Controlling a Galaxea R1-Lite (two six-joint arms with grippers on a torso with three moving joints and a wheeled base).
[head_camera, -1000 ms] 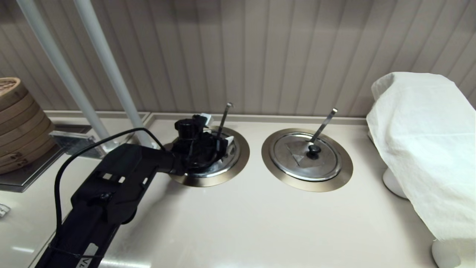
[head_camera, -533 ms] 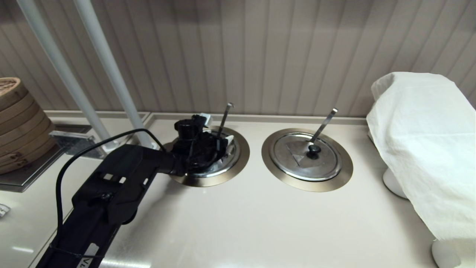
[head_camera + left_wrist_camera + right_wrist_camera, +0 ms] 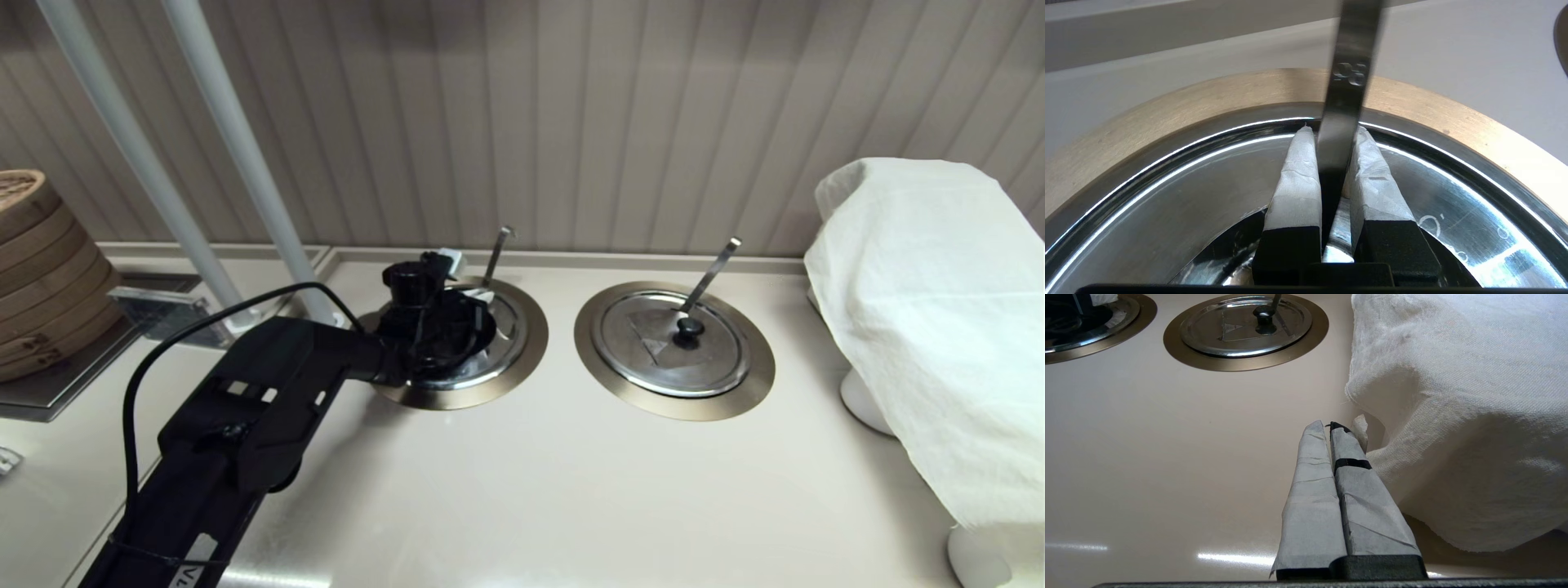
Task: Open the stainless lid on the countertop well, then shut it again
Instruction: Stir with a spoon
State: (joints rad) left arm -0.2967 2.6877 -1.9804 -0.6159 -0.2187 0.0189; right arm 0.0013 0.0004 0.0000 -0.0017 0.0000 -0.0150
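Stainless round lid (image 3: 498,347), shiny steel, sits in the left countertop well (image 3: 529,353), a round recess ringed by a wide brushed bronze-grey flange, with most of its top hidden in the head view by the black left gripper (image 3: 1331,134) poised over its centre. In the left wrist view the two paper-wrapped fingers (image 3: 1296,179) stand narrow, close on either side of the thin dark steel ladle handle (image 3: 1345,102) that rises from the lid's top, inside its far edge; whether they press on a knob beneath cannot be told. The lid's rim lies level against the flange all the way round where it shows. To the right, a twin steel lid with a black knob and pale triangle mark (image 3: 671,343) rests closed in its own bronze ring, a straight flat-tipped handle (image 3: 712,273) leaning out of it. The right gripper (image 3: 1329,430) hovers low over the beige counter (image 3: 571,490) just beside a draped white cloth (image 3: 939,310), its wrapped fingers pressed together with nothing between them.
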